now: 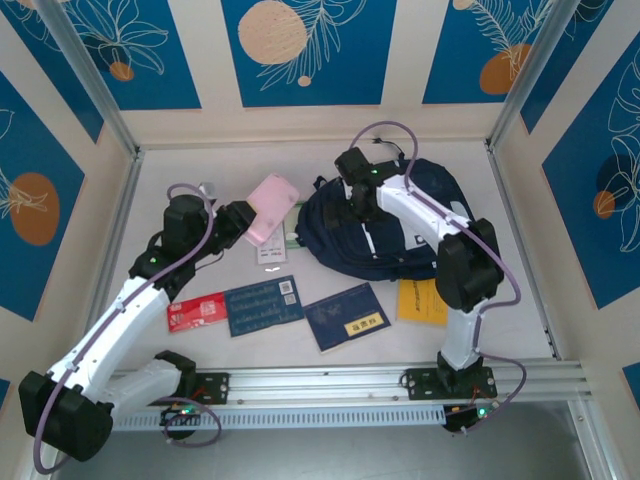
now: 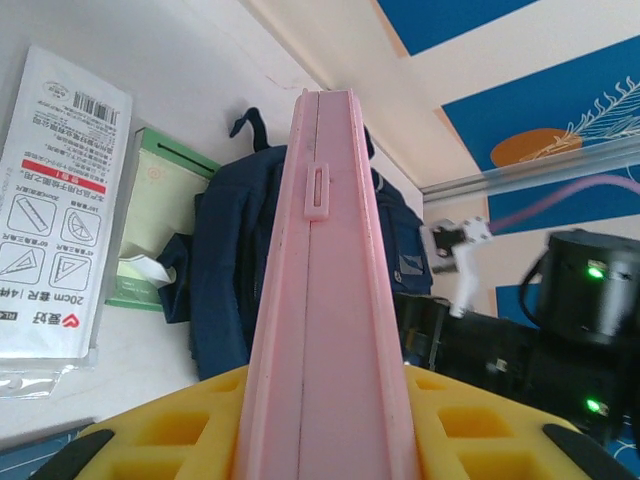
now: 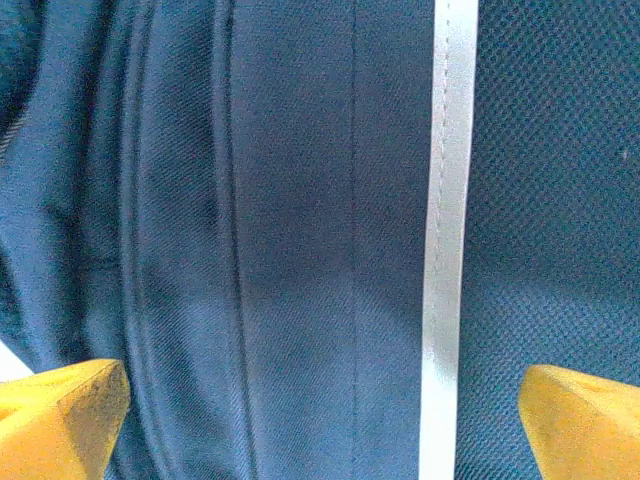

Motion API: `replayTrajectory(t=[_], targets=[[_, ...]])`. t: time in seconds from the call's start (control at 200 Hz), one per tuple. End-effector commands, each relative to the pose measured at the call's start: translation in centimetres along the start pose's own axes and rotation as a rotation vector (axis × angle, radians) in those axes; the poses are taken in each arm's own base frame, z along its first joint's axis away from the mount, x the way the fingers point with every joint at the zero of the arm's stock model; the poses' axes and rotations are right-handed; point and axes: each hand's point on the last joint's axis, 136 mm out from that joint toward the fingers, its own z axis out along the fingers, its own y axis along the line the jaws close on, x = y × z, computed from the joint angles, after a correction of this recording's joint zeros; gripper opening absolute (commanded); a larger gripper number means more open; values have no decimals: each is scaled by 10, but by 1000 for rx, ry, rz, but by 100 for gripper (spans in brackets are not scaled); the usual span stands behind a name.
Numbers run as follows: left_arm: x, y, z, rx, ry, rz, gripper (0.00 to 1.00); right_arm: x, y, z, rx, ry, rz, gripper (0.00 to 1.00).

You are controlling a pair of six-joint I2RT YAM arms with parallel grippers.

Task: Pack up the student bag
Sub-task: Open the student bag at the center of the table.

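From above: one student bag [image 1: 400, 235] lies right of centre on the table [image 1: 520, 260], right gripper [image 1: 362, 208] over its left part; left gripper [image 1: 243, 222] clamps one pink case [image 1: 270, 205]. Left wrist: bag beyond the case. Right wrist: jaws spread over its fabric.

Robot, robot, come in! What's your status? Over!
Left pincer shut on pink case, near student bag. Right pincer open, right over bag fabric. Ruler packet and green box lie beside the bag. Over.
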Motion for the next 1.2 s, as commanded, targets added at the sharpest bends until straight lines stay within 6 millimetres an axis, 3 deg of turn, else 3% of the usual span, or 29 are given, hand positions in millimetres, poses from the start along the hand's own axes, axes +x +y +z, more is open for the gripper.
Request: replayTrajectory(t=[0.0,0.17,0.27,0.33,0.415,0.5,0.585,0.655,0.81,1.025,1.195], targets=[[-3,-26,-11,78,1,53,25,-1,-16,2,104,42,-66,100],[-2,-25,-10,76,2,58,25,-3,-21,22,182,85,-112,99],[-2,-23,-9,71,3,58,25,-6,-26,30,237,81,-140,88],[-3,-23,-9,67,1,59,25,-6,-25,34,235,83,-152,75],[-3,-22,-8,64,1,62,25,-5,-22,36,221,87,-164,46],[-3,-22,-7,59,0,65,25,-6,-15,29,177,74,-185,22],[-4,-21,-7,49,1,75,25,-11,-9,8,108,32,-204,8],[-5,-23,-7,48,-1,86,24,-17,-9,-14,57,-11,-213,4],[-7,-25,-6,39,5,108,24,-23,-21,-64,-39,-101,-227,3],[1,-33,9,65,88,111,24,-6,-19,-137,-297,-284,-400,0],[14,-44,25,129,192,90,24,-8,-41,-215,-609,-531,-273,0]])
